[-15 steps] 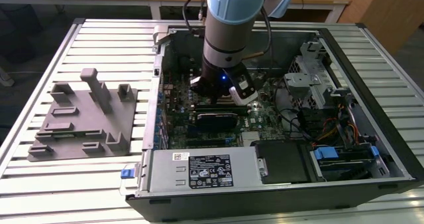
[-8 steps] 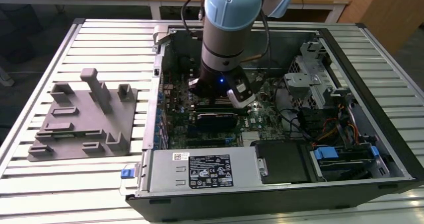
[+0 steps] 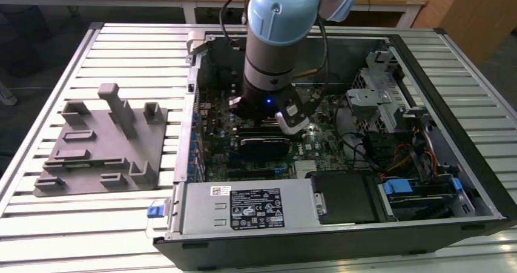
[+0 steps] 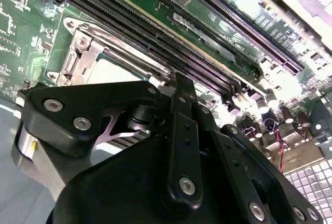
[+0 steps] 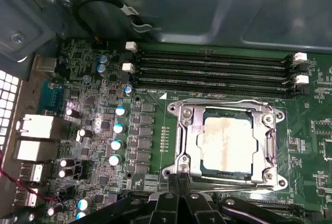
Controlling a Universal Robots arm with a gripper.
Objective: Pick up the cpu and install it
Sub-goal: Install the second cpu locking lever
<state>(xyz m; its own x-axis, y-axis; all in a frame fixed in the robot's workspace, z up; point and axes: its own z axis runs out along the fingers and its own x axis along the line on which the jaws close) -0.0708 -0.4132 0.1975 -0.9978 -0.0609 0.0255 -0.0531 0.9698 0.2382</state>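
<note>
Your gripper point(image 5: 179, 185) hovers just beside the socket frame point(image 5: 226, 141), jaws together & empty, w/ the cpu point(image 5: 225, 140) apparently seated inside; frame looks clamped.

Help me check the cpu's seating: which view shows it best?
The first wrist view: the cpu lies whole inside the socket frame. The second wrist view shows a sliver of it above the gripper.

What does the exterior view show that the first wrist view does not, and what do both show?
Exterior view alone: the grey moulded tray on the slatted table, beside the open computer case, and the arm reaching into it.
First wrist view alone: the cpu lying in its metal socket frame, beside the memory slots.
Both: the green motherboard.
</note>
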